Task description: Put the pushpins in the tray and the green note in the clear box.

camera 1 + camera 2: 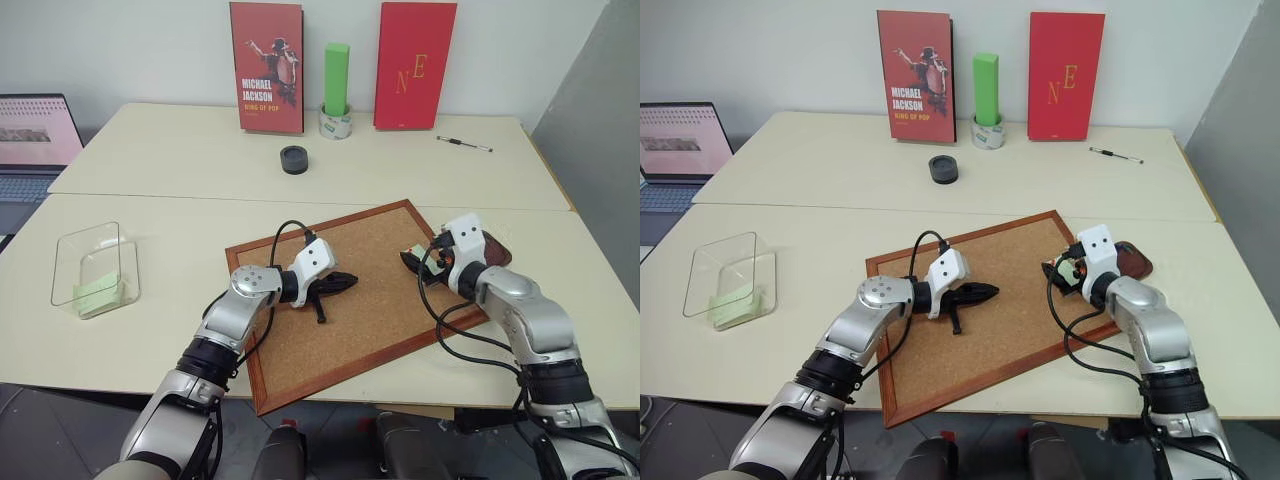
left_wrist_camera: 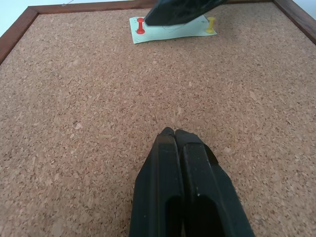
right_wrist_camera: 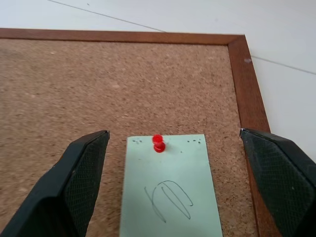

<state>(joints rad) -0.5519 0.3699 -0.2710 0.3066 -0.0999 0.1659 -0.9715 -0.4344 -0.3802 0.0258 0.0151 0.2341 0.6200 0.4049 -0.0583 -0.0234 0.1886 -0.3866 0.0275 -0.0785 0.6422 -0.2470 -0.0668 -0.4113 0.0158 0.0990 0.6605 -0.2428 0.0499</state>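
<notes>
The green note (image 3: 168,190) lies on the corkboard (image 1: 370,300) near its right corner, held down by a red pushpin (image 3: 158,142) and a yellow pushpin (image 2: 211,23). My right gripper (image 3: 173,134) is open, low over the note, with a finger on either side of the red pin. The left gripper (image 2: 173,140) is shut and empty over the middle of the board, pointing toward the note. The dark reddish tray (image 1: 1135,262) sits just past the board's right edge, partly hidden by my right hand. The clear box (image 1: 95,268) stands at the table's left with a pale-green slip inside.
At the back of the table stand two red books (image 1: 267,67), a green block in a tape roll (image 1: 336,90), a black round object (image 1: 294,159) and a pen (image 1: 464,144). A laptop (image 1: 35,135) sits at the far left.
</notes>
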